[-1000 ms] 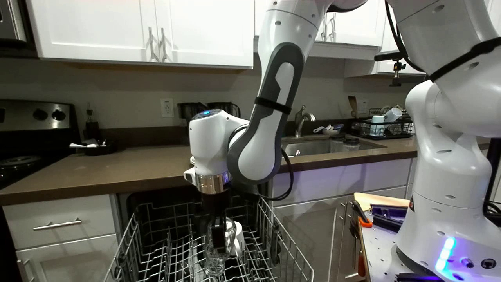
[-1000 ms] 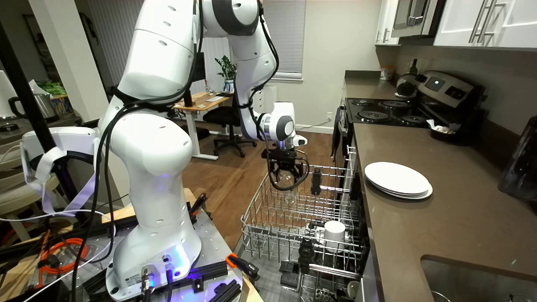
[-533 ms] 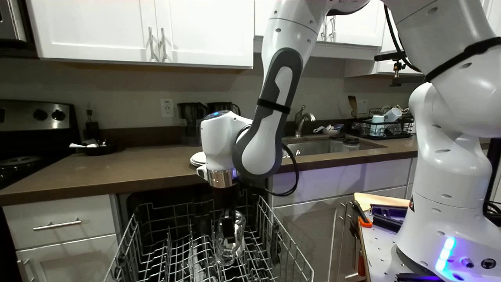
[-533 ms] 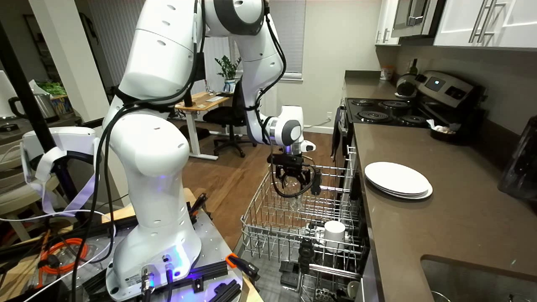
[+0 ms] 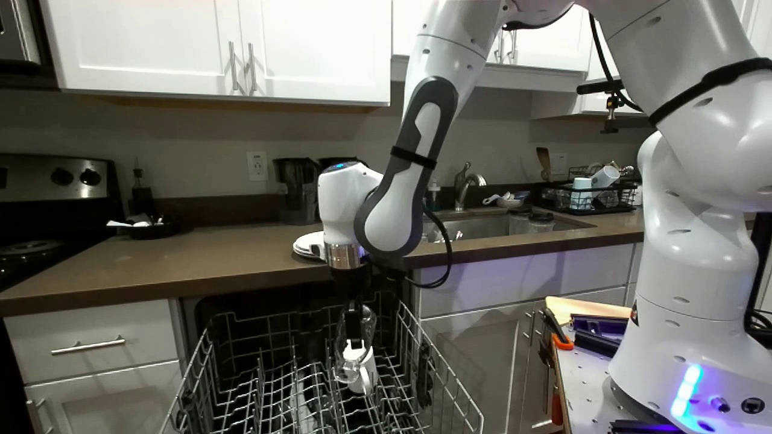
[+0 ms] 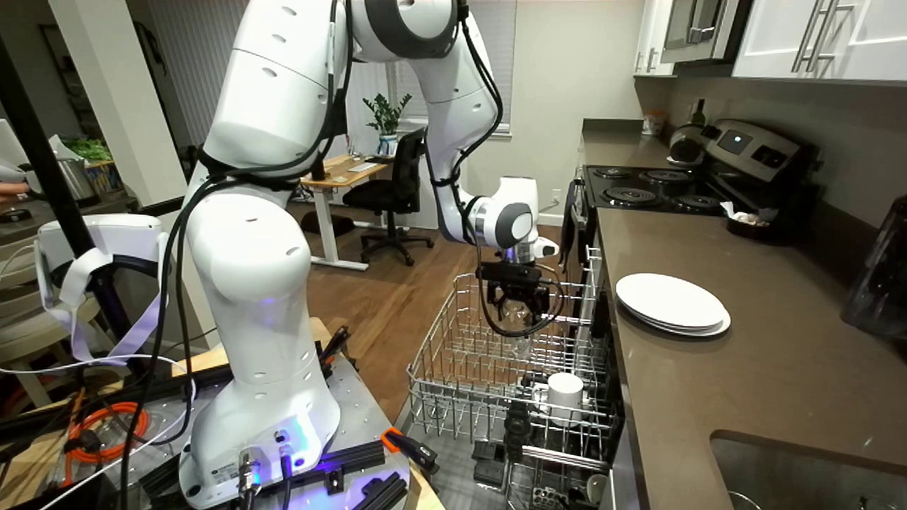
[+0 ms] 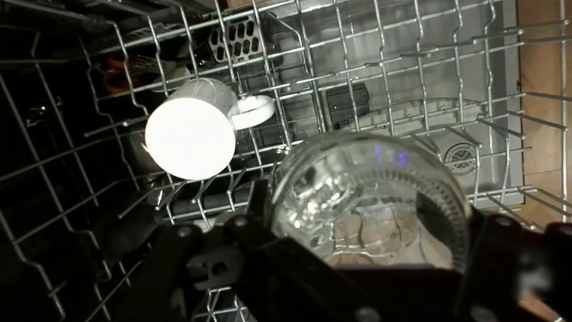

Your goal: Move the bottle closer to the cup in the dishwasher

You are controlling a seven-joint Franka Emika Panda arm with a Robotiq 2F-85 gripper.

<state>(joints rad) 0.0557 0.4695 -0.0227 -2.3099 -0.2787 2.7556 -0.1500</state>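
Progress: we find the task part done. In the wrist view the gripper is clasped about the bottle, its fingers standing at opposite sides of the clear glass; we judge the hold complete. The bottle is held over the rack of the dishwasher; whether its lower end touches the rack, we cannot tell. In an exterior view it partly covers the white cup, which stands in the same rack. The wrist view shows the two apart, with part of the rack visible between them and the cup's handle projecting on the bottle's side. Outstanding, in our judgement: closing what gap is left, lowering the glass until the rack bears it, letting go and backing clear.

Orientation: in an exterior view the bottle shows a near-vertical long axis with a slight tilt. Its broad round end faces up toward the gripper's palm; the part beneath looks narrower and points down toward the rack. We therefore take it to be inverted, base uppermost, but glare and refraction in the glass leave this unconfirmed. The cup's blank upper face suggests it is inverted too.
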